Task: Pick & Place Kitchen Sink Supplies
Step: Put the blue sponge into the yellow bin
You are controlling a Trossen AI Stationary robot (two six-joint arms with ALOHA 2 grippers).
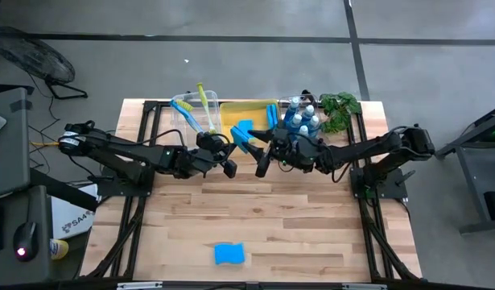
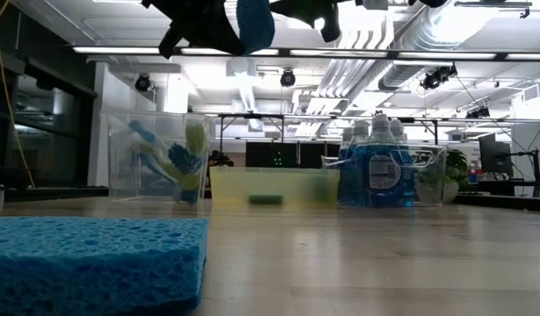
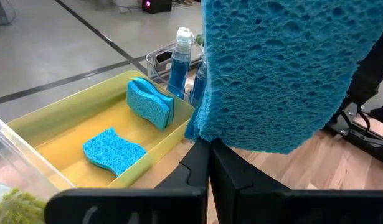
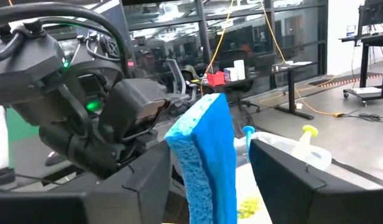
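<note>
While left gripper pinches sponge, right fingers (parted) flank it.

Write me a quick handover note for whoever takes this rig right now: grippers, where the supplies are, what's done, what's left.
Left gripper: shut on the held sponge, raised in front of the bins.
Right gripper: open, fingers either side of that same sponge, a handoff not yet completed.
Done: three sponges in the yellow bin, brushes in the clear bin, soap bottles in their bin.
Left: bin the held sponge, then fetch the loose sponge at the table's near edge.
</note>
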